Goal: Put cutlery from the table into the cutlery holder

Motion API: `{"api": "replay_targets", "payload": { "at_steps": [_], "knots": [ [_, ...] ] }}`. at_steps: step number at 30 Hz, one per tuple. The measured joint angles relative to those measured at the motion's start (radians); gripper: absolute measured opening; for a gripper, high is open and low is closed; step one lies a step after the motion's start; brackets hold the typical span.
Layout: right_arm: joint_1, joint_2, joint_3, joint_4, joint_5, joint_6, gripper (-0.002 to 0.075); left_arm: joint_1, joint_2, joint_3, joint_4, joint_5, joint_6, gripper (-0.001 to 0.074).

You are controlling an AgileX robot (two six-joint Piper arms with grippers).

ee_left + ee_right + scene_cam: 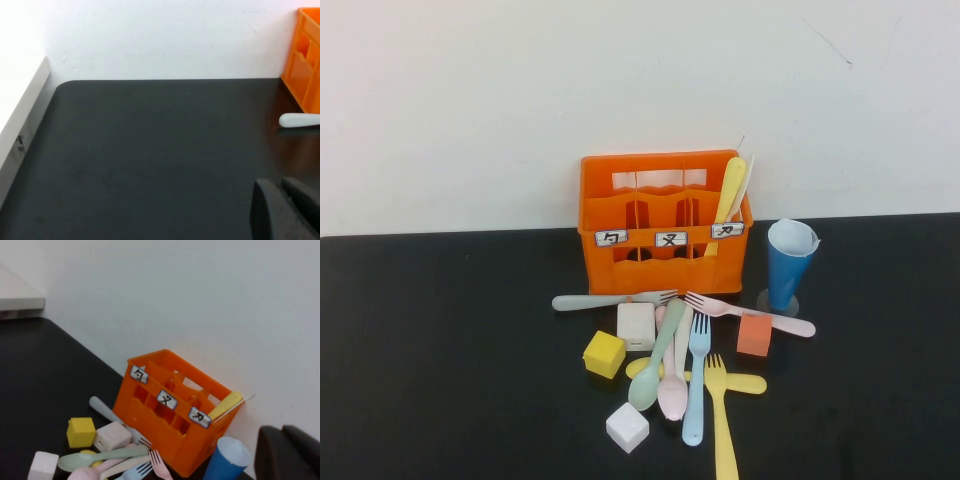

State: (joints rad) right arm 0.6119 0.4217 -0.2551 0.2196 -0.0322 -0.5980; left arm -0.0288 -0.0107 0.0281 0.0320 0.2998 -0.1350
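The orange cutlery holder [665,225] stands at the back of the black table [440,350]; a yellow piece [730,188] and a thin white piece stand in its right compartment. Several pieces of cutlery lie in front of it: a pale fork [610,299], a pink fork [750,313], a mint spoon [655,360], a pink spoon [672,388], a light blue fork [696,385], a yellow fork [722,425]. Neither gripper shows in the high view. My left gripper [280,184] is shut and empty over bare table left of the holder [307,60]. My right gripper [281,430] is shut and empty, raised to the right of the holder [170,410].
A blue conical cup [788,262] stands right of the holder. Two white cubes [636,325] [627,427], a yellow cube [604,354] and an orange cube [754,335] sit among the cutlery. A white wall runs behind the table.
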Motion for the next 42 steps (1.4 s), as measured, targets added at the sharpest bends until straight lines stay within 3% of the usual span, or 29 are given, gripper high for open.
{"api": "replay_targets", "payload": {
  "at_steps": [5, 13, 17, 20, 23, 32, 42],
  "knots": [
    [-0.052, -0.024, 0.107, 0.021, -0.070, 0.000, -0.0001, 0.000, 0.000, 0.000, 0.000, 0.000, 0.000, -0.0001],
    [-0.408, -0.218, 0.240, -0.015, 0.026, 0.032, -0.0001, 0.000, 0.000, 0.000, 0.000, 0.000, 0.002, -0.0001],
    [-0.579, -0.355, 0.282, -0.130, 0.137, 0.181, -0.0001, 0.000, 0.000, 0.000, 0.000, 0.000, 0.002, -0.0001],
    [-0.653, -0.420, 0.282, -0.190, 0.247, 0.275, -0.0001, 0.000, 0.000, 0.000, 0.000, 0.000, 0.002, -0.0001],
    [-0.677, -0.431, 0.282, -0.220, 0.350, 0.317, -0.0001, 0.000, 0.000, 0.000, 0.000, 0.000, 0.002, -0.0001],
    [-0.682, -0.434, 0.282, -0.254, 0.367, 0.361, -0.0001, 0.000, 0.000, 0.000, 0.000, 0.000, 0.002, -0.0001],
    [-0.682, -0.434, 0.280, -0.262, 0.368, 0.270, -0.0001, 0.000, 0.000, 0.000, 0.000, 0.000, 0.002, -0.0001]
  ]
}}
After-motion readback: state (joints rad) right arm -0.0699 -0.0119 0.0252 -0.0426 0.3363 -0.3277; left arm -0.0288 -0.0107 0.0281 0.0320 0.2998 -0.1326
